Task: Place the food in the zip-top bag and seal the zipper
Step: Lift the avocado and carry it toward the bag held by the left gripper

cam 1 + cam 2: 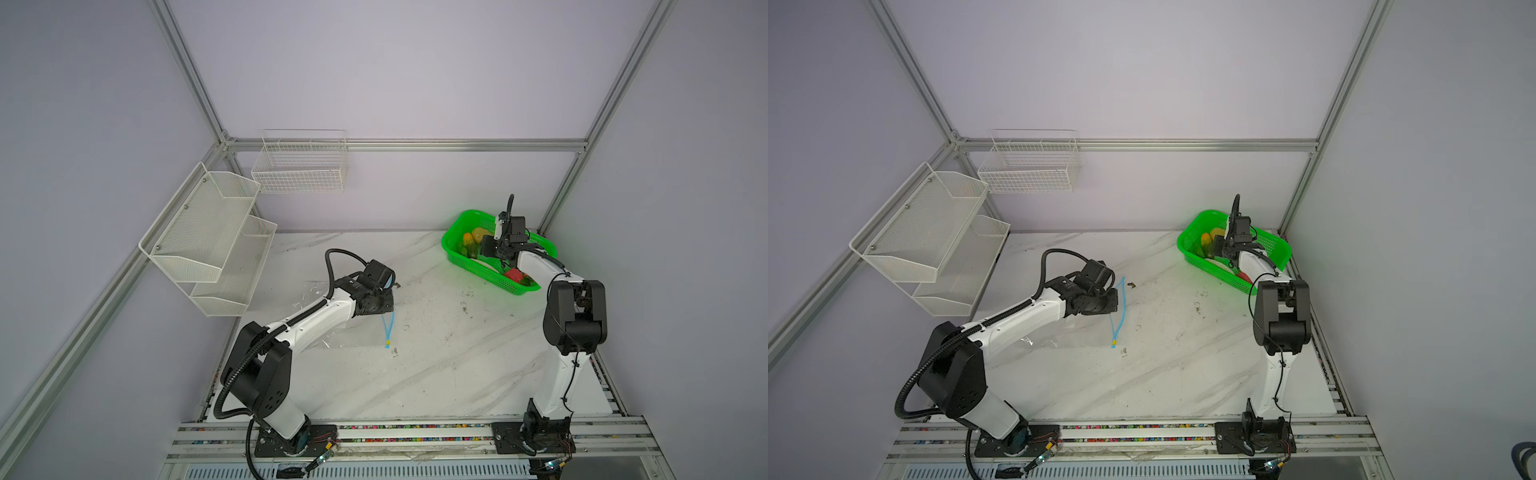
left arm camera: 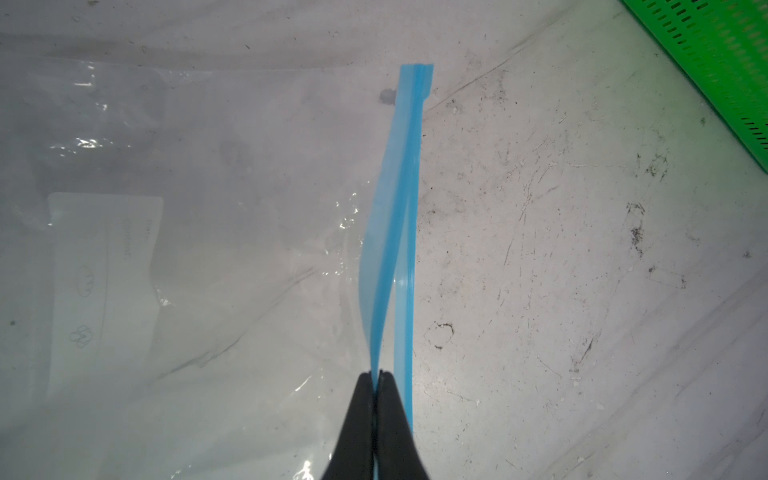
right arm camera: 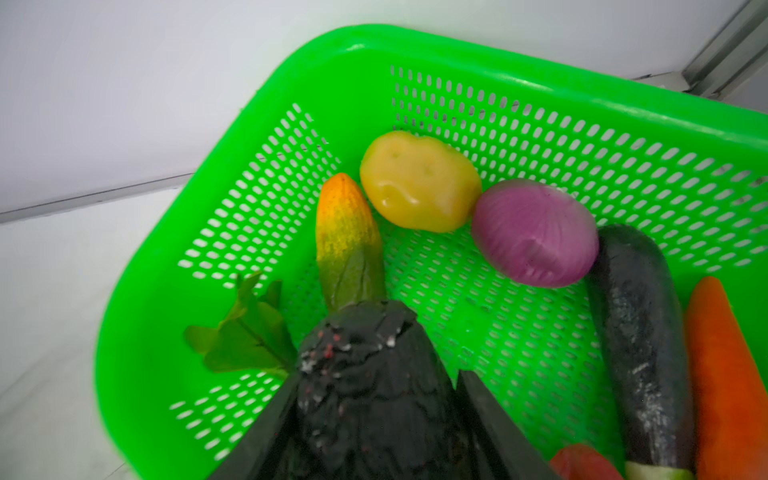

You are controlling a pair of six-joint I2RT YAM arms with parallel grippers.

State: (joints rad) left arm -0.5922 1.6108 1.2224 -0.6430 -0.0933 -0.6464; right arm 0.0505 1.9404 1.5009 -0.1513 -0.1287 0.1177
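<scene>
While pinching one strip of the zipper (image 2: 397, 208) in the left gripper (image 2: 377, 376), clasps a dark avocado-like piece (image 3: 361, 353) in the right gripper (image 3: 376, 380) inside the green basket (image 3: 498, 54).

Presses the left jaws tight together on the raised blue strip, leaving the other strip flat on the marble table (image 1: 415, 374) and the mouth parted. Spreads the clear zip-top bag (image 2: 208, 166) on the table, white label (image 2: 104, 270) up, yellow slider tab (image 1: 387, 343) (image 1: 1113, 342) at the zipper's near end in both top views. Sets the right jaws partway apart, one against each side of the avocado-like piece. Leaves a yellow potato (image 3: 419, 180), purple onion (image 3: 534, 232), orange-and-green piece (image 3: 345, 237), dark eggplant (image 3: 640, 332), carrot (image 3: 727, 374), red piece (image 3: 582, 461) and green leaf (image 3: 245, 336) in the basket at the far right corner, well apart from the bag.
</scene>
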